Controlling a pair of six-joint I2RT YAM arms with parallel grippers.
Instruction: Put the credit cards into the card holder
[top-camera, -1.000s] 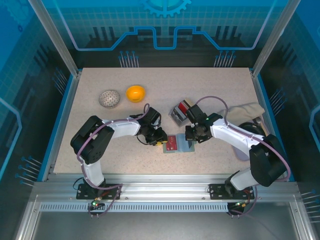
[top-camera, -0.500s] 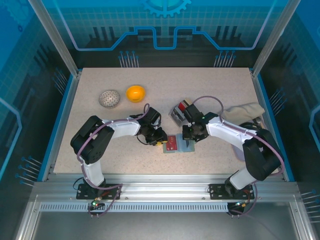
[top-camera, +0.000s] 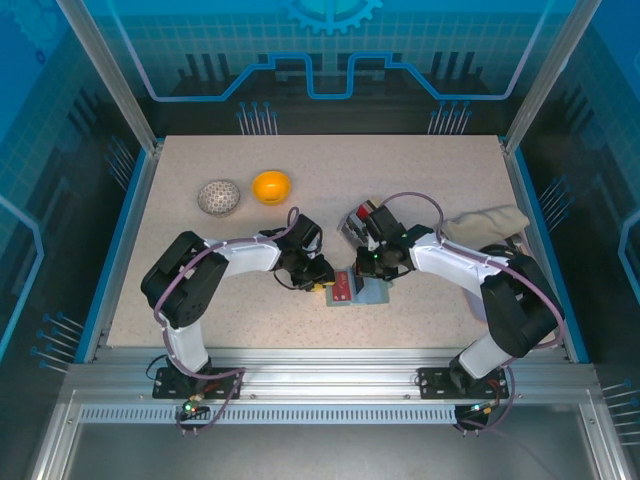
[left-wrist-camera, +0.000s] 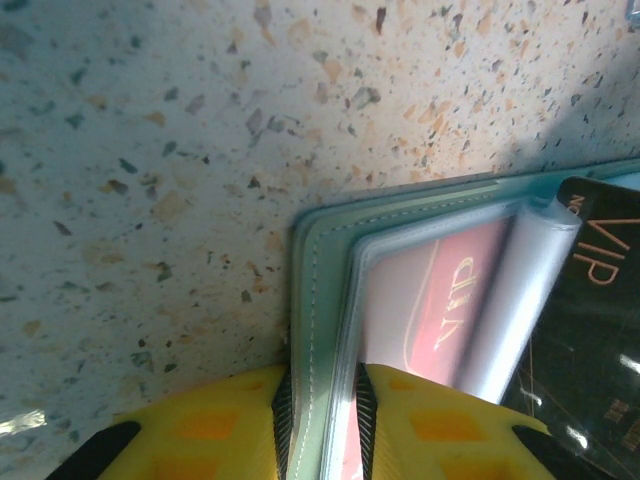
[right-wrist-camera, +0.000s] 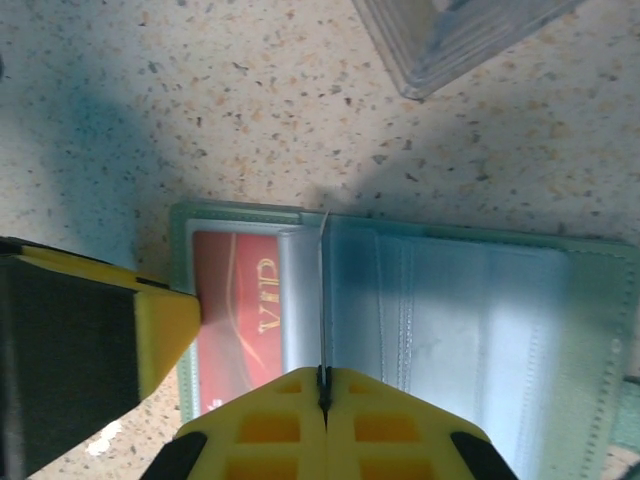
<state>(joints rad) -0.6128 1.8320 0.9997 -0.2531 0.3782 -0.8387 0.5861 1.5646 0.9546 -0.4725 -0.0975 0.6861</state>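
Grey-green card holder (right-wrist-camera: 480, 330) lies open, red credit card (right-wrist-camera: 240, 310) sleeved inside, black credit card (left-wrist-camera: 590, 300) edge-on above.

Speckled table (top-camera: 227, 320): open card holder (top-camera: 380, 294) ctr; grey ball (top-camera: 219, 197), orange bowl (top-camera: 271, 186) far-L; cloth (top-camera: 490, 222) R.

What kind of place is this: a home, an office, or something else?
Probably a robot test cell, not a home: a left arm and right arm bolted to an aluminium rail, a speckled table inside a metal frame, and blue printed panels as walls.

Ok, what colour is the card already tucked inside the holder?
The card is red with pale VIP lettering, clearest in the right wrist view.
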